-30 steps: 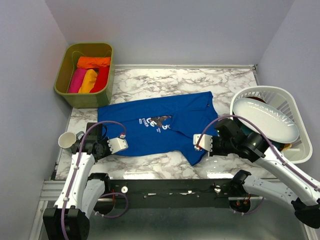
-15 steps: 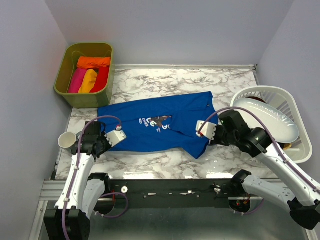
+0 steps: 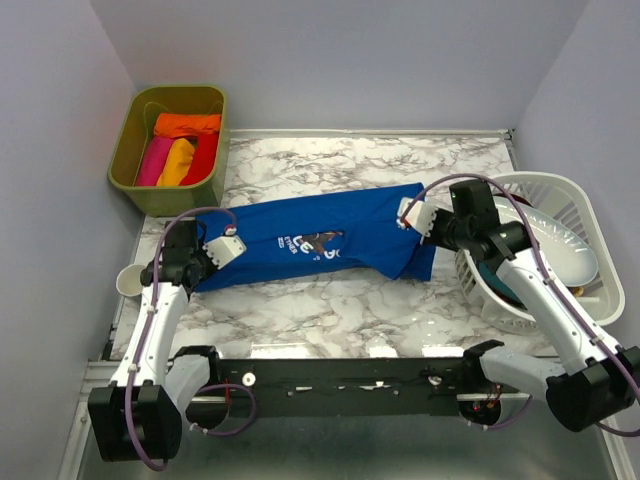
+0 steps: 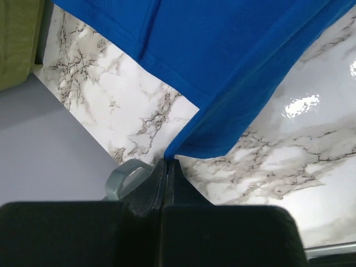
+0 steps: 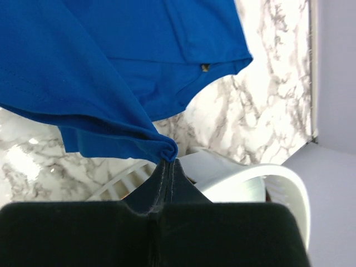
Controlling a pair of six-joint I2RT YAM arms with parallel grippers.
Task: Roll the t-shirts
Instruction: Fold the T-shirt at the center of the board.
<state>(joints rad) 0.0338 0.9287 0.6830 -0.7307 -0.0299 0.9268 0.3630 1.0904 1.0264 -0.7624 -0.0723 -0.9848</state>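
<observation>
From above, the blue t-shirt (image 3: 320, 240) lies as a long band across the middle of the marble table (image 3: 330, 310), slung between the two arms. The left gripper (image 3: 222, 248) is at its left end and the right gripper (image 3: 413, 213) at its right end, close to the white basket (image 3: 560, 190).

The wrist cameras show the grip, which the overhead view does not. The left gripper (image 4: 168, 164) has its fingers pressed fully together on a corner of the blue cloth (image 4: 222, 55), which hangs up off the marble. The right gripper (image 5: 168, 162) is clamped the same way on a bunched fold of the shirt (image 5: 83, 67), with the basket's rim (image 5: 245, 178) just beside it.

The chest graphic (image 3: 312, 243) is white and dark, but I cannot read its lettering. A small tag (image 5: 205, 67) sits at the shirt's edge, too small to make out.

The orange (image 3: 187, 124), pink (image 3: 155, 160), yellow (image 3: 178, 160) and red (image 3: 204, 157) shirts sit rolled in the green bin (image 3: 130, 150) at the back left corner. A mug stands at the left edge by the left arm. Bare marble lies in front of the shirt and behind it up to the back edge.
</observation>
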